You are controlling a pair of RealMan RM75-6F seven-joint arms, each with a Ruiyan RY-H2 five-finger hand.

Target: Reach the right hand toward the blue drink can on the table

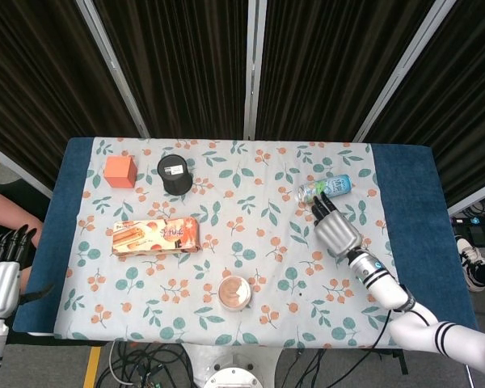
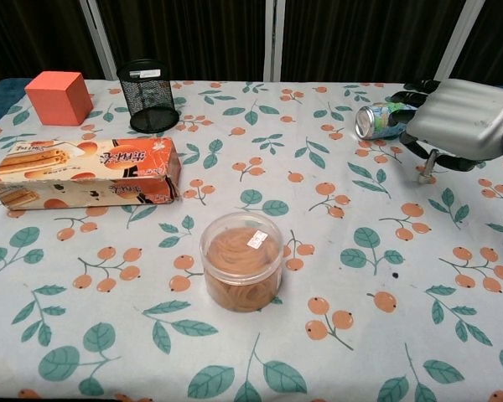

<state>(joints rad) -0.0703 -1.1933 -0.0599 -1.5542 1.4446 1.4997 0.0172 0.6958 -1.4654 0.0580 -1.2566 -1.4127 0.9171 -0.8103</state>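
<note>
The blue drink can (image 1: 326, 189) lies on its side at the right of the floral tablecloth, its silver top (image 2: 365, 122) facing left. My right hand (image 1: 334, 227) hovers just in front of it, fingers spread and reaching over the can's body. In the chest view this hand (image 2: 458, 120) covers most of the can and holds a small metal bolt. My left hand (image 1: 2, 275) hangs off the table's left edge, fingers apart, nothing in it.
A snack box (image 1: 155, 236) lies at the left, an orange cube (image 1: 120, 171) and a black mesh cup (image 1: 175, 174) stand behind it. A clear tub (image 2: 241, 260) of rubber bands sits near the front middle. Blue table edge (image 1: 412, 210) borders the cloth.
</note>
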